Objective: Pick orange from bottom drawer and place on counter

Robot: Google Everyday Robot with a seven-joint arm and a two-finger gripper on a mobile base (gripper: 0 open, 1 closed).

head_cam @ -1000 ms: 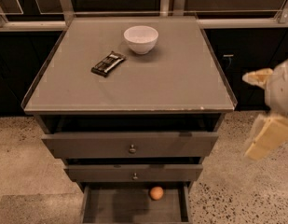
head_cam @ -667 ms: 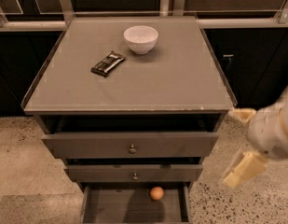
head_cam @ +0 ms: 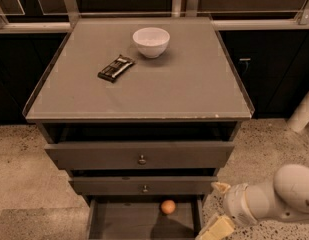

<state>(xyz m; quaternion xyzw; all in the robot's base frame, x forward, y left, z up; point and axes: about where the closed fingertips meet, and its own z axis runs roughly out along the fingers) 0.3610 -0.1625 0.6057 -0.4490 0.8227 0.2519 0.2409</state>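
The cream two-finger gripper [head_cam: 217, 209] has come down and leftward since the earlier frames. It was then beside the counter's right edge, up at the height of the top. It now sits low at the right front corner of the cabinet, level with the lowest drawer. Its white, rounded arm [head_cam: 274, 199] trails off to the right behind it.

The two fingers [head_cam: 220, 187] stand spread apart, one above the other in the camera view, and there is nothing between them. The jaws are wide open and hold no object.

The small round orange [head_cam: 168, 207] lies to the left of the gripper at about the same height, near it but not touching. It rests on the flat floor of the shallow dark grey-brown bottom drawer [head_cam: 126, 223], which is pulled out, and it sits toward the drawer's back and right of centre. The drawer's right wall stands between the fruit and the gripper.

Above and left of the gripper are two wider grey-brown drawers with round metal knobs [head_cam: 142, 160], both slightly ajar. Higher up is the large flat grey counter [head_cam: 159, 91] with its thin raised rim. On it, well up and left of the gripper, stand a white ceramic bowl [head_cam: 151, 41] and, farther left, a dark rectangular wrapped bar [head_cam: 115, 67]. Speckled stone flooring [head_cam: 266, 146] lies beneath and behind the gripper.
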